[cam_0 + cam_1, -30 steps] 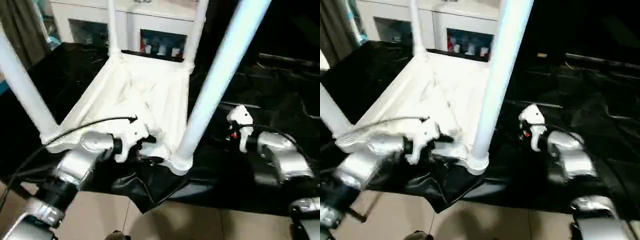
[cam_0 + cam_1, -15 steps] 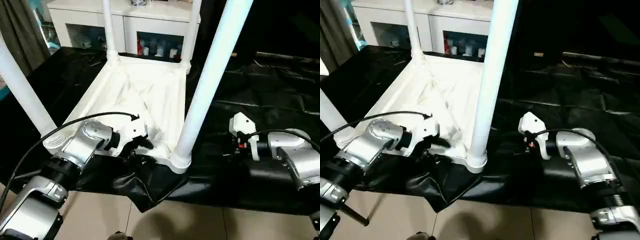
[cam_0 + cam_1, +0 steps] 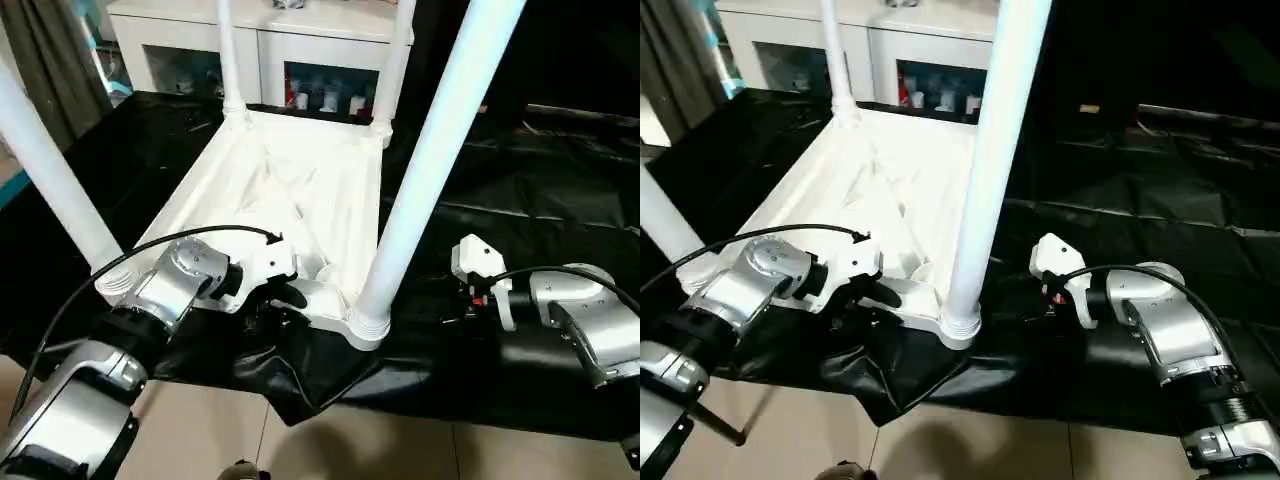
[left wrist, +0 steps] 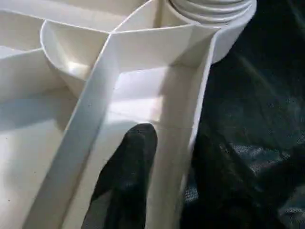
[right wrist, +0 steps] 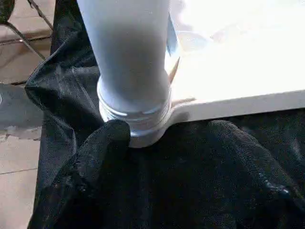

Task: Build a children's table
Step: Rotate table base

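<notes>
The white children's table (image 3: 300, 190) lies upside down on a black cloth, ribbed underside up, with its tube legs standing in the corner sockets. The near right leg (image 3: 430, 170) rises from its socket (image 3: 368, 325) at the front corner. My left gripper (image 3: 272, 300) sits at the near rim left of that socket. One black finger (image 4: 136, 157) is inside the rim wall and the other is outside on the cloth, closing on the wall. My right gripper (image 3: 1045, 305) is held low over the cloth right of the socket, open, one finger (image 5: 102, 148) touching the socket's base.
The black cloth (image 3: 520, 180) covers the work surface and hangs over the front edge above a tiled floor (image 3: 400, 450). A white glass-door cabinet (image 3: 300, 50) stands behind the table. A black cable (image 3: 150, 255) loops over my left wrist.
The whole view has shifted and steadied. My right gripper has edged a little closer to the near right leg's socket. The left gripper stays at the near rim.
</notes>
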